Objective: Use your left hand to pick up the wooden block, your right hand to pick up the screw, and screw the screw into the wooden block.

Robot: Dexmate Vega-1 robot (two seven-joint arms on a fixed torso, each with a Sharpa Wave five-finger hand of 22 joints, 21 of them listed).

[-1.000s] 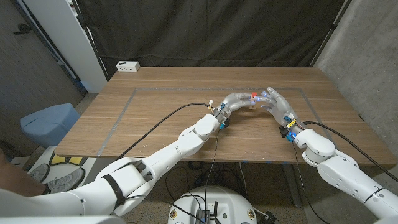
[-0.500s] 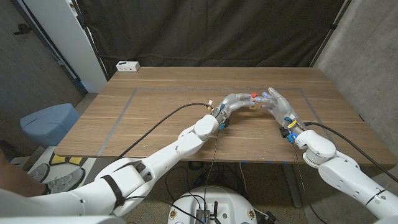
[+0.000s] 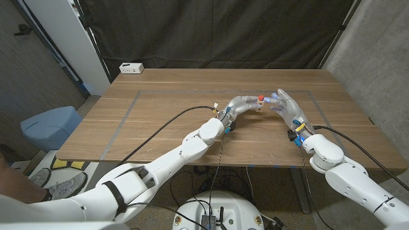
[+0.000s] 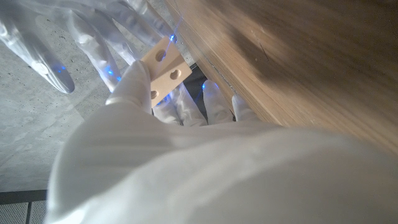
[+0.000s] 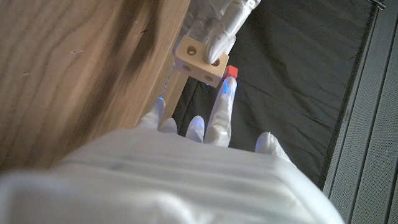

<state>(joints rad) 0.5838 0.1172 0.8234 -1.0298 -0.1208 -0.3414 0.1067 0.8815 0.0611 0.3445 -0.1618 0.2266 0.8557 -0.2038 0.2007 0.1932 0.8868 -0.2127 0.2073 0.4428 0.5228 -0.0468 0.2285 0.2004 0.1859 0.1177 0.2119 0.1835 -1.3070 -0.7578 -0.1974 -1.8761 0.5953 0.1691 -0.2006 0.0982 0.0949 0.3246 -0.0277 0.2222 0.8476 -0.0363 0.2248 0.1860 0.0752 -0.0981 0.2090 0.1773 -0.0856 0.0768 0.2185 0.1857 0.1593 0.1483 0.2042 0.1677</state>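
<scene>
The left hand (image 3: 241,104) grips the pale wooden block with round holes (image 5: 198,60) above the wooden tabletop (image 3: 160,121). The red-headed screw (image 5: 231,71) sits at the block's edge, its shaft hidden; the right hand (image 3: 289,107), fingers spread, touches it with a fingertip (image 5: 224,93).

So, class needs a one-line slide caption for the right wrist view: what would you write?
Left hand holds the wooden block beside the table edge; the red-headed screw sits at the block, by a right hand fingertip.
</scene>
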